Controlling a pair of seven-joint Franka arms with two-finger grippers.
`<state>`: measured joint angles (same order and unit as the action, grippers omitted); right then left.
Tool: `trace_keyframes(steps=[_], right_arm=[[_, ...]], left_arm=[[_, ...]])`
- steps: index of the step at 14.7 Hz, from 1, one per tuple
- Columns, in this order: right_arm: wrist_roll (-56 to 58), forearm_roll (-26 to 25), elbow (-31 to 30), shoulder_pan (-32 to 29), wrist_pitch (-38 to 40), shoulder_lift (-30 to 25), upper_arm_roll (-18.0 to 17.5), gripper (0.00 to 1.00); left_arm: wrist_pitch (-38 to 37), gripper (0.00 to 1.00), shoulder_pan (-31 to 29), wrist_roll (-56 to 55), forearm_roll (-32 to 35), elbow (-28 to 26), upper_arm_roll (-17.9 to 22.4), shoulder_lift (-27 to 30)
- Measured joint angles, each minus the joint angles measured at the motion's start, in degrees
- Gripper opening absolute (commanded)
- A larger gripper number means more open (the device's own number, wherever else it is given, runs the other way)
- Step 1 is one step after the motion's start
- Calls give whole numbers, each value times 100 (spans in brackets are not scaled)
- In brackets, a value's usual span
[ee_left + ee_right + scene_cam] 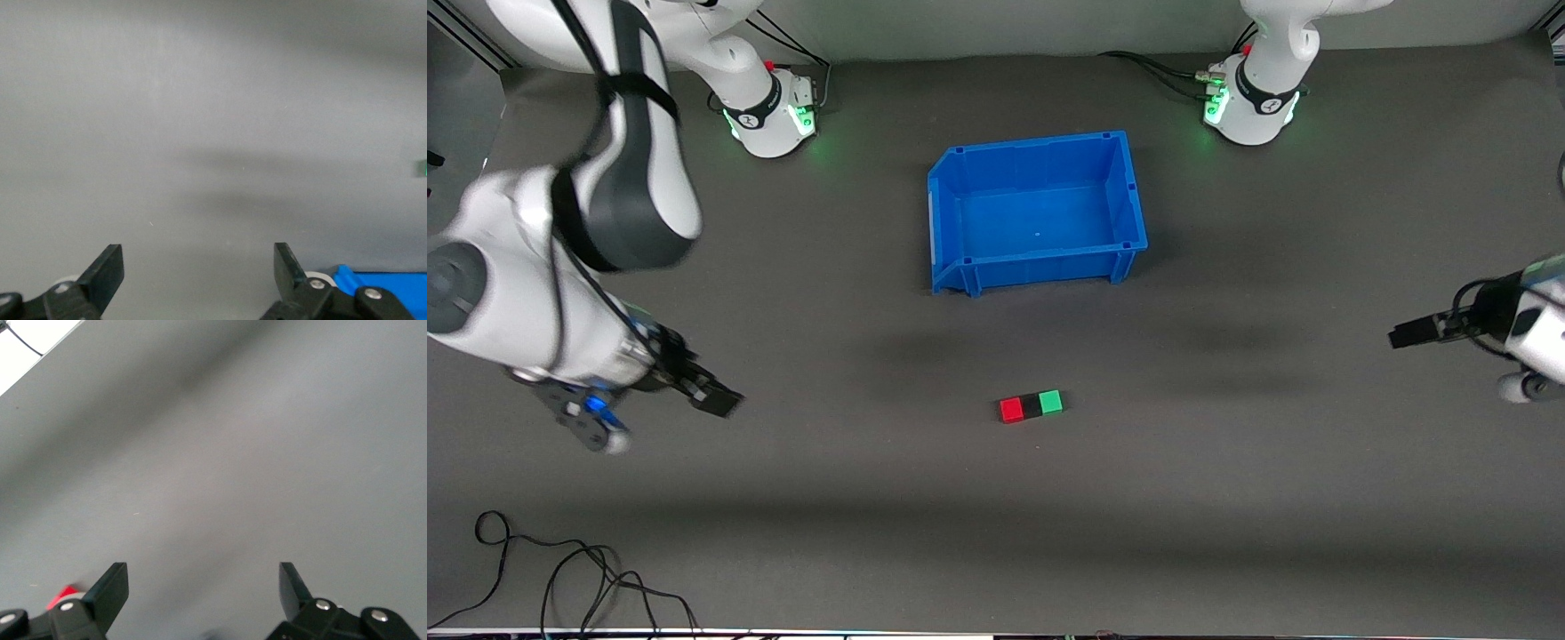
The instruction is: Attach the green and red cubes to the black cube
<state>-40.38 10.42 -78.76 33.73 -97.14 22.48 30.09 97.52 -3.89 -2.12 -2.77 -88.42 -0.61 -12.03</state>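
Cubes: the red cube (1011, 410), black cube (1032, 406) and green cube (1051, 402) sit in one row on the mat (1227, 498), black in the middle, faces apparently touching, nearer the front camera than the blue bin (1039, 210). You judge the joining done or nearly so; you cannot confirm from above that the faces are locked.

Right gripper (711, 397): over bare mat toward the right arm's end of the table, well apart from the row, jaws spread wide, nothing between them. Left gripper (1405, 335): over bare mat toward the left arm's end, also well clear, jaws apart and empty. Both arms are still drawing back toward their ends.

Risks, as you judge them:
- If either arm sweeps low back toward the centre, an open finger could clip an end cube and split the row.
- If the faces are only resting together, any nudge shifts them; the black cube is barely darker than the mat, so a gap there is easy to miss.

View differences:
- Only the front view shows the whole row and both arms.
- The right wrist view catches a sliver of red cube (65, 593) just outside one finger (110, 588); no black or green.
- The left wrist view shows a speck of green cube (423, 168) well ahead of the jaws, and a corner of the blue bin (373, 278) beside one finger (288, 265).
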Motion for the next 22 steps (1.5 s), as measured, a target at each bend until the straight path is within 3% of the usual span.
trace_keyframes(steps=[3, 8, 11, 13, 22], right_arm=[[753, -753, -567, -240, 50, -906, -270, 100], [2492, -1307, -1205, -2494, 56, -1982, -2249, 100], [3230, -1311, -1268, -3369, 51, -2114, -2862, 100], [3533, -1311, -1270, -3631, 46, -2115, -3059, 100], [3697, -1207, -1274, -3643, 77, -2118, -3141, 100]], left_arm=[[6, 100, -8, 211, 223, -60, 7, 381], [232, 100, -42, 210, 276, -656, 9, 935], [338, 100, -41, 201, 276, -711, -23, 966], [345, 100, -40, 194, 276, -705, -36, 951], [124, 100, -47, 195, 283, -515, -29, 846]])
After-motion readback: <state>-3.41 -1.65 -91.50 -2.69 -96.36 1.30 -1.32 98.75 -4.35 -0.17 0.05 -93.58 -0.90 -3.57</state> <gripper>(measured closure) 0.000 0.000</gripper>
